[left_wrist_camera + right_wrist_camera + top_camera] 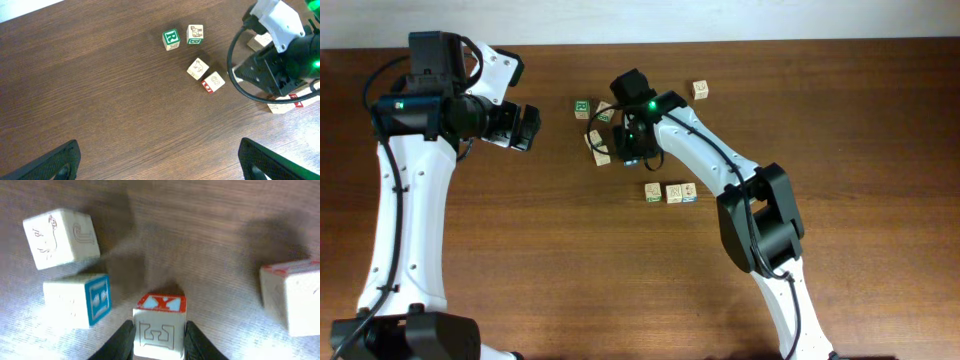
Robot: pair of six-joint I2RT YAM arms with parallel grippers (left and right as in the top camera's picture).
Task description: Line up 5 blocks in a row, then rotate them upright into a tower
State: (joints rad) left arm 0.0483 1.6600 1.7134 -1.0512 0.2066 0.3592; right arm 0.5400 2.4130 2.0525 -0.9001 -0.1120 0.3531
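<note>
Overhead view, biggest first: brown wood table (pixel 880 120) with two white arms on it. The left arm (pixel 405 210) runs along the left edge, and the right arm (pixel 715 160) reaches in from the near edge toward the far-middle of the table. No containers anywhere, no tray, bin or box, so every block sits straight on the wood.

Left gripper (pixel 159 147): jaws spread as wide as they go, empty, hanging over bare table to the left of the cluster, apart from it. Right gripper (pixel 158 330): down at the table, jaws drawn in narrow, fingers (pixel 122 340) lying against two opposite sides of the red-topped block (pixel 161 304). Looks like a hold; how firm, can't tell.

Blocks (pixel 600 140): loose cluster near the far edge, about mid-width. The gripped one is on its right side, hidden under the right wrist from above. A row of three (pixel 674 193) lies closer to the table's centre, and a lone block (pixel 700 90) sits off toward the far right corner. The green R cube (pixel 171 39) is at the cluster's left end.

In the right wrist view a blue-faced cube (pixel 75 302) sits just beside the gripped block, not touching. A pale drawing cube (pixel 60 237) is beyond that, and a red-edged cube (pixel 292 297) is on the other side.

Handling, my guess: tiny, light, rigid wood with smooth printed faces — probably slick. Take flat opposite faces square-on, low on the block; a corner pinch would likely let it spin out. Neighbours are close, so a turn could knock them.
</note>
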